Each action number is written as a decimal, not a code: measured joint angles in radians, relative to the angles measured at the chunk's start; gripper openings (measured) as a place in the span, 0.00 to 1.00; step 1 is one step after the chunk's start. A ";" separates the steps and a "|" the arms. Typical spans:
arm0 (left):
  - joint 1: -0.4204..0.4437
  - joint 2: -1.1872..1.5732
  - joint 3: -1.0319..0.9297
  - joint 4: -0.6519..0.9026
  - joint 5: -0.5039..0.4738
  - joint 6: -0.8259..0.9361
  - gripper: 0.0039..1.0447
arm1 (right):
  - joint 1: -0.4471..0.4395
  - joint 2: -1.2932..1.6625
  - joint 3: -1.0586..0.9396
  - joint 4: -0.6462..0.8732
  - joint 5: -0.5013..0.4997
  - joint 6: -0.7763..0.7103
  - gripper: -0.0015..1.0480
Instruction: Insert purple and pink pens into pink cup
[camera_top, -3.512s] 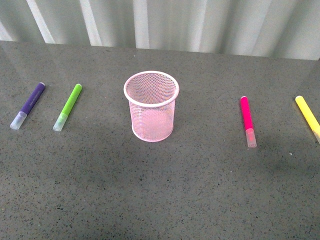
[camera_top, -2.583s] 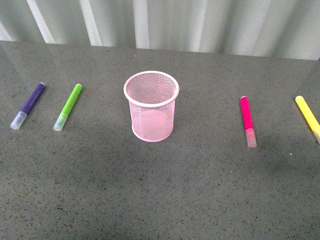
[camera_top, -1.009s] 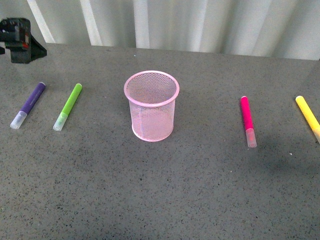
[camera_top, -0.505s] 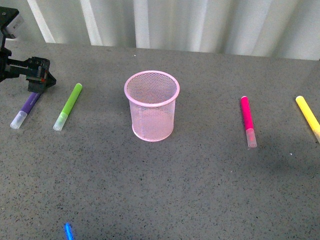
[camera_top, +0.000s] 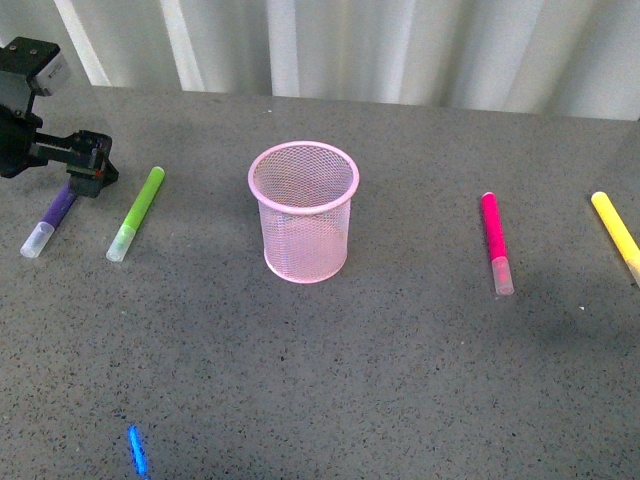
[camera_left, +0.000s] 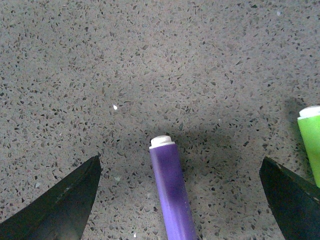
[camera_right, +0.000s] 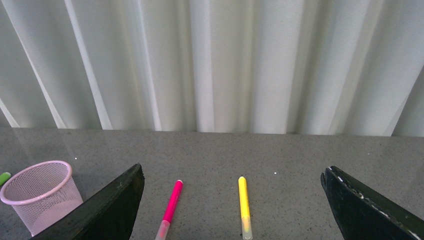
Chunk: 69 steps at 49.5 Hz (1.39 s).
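Straddling the dark purple clear-capped marker pen (camera_left: 172, 195) by the grey speckled worktop's (camera_top: 400, 380) left edge, the left gripper (camera_top: 88, 172) has its jaws spread wide. Closing off-centre could roll the pen against the lime-green marker (camera_top: 137, 213) nearby. The pale pink wire-mesh cup (camera_top: 303, 215) stands mid-worktop.

On the table (camera_top: 320, 390) the cup (camera_top: 303, 245) stands in the middle. Two pens lie to its left: the leftmost pen (camera_top: 48, 222), and the second pen (camera_top: 137, 213) between it and the cup. My left gripper (camera_top: 94, 172) sits over the leftmost pen's far end, one jaw either side; whether I touch it I cannot tell. Right of the cup lie the nearer right pen (camera_top: 494, 240) and, further out, the rightmost pen (camera_top: 615, 232). A curtain (camera_top: 400, 50) hangs behind.
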 joint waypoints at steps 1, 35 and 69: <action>0.000 0.003 0.002 -0.001 -0.002 0.000 0.94 | 0.000 0.000 0.000 0.000 0.000 0.000 0.93; -0.021 0.035 0.032 -0.048 -0.036 -0.005 0.50 | 0.000 0.000 0.000 0.000 0.000 0.000 0.93; -0.076 -0.330 -0.153 0.254 0.103 -0.300 0.12 | 0.000 0.000 0.000 0.000 0.000 0.000 0.93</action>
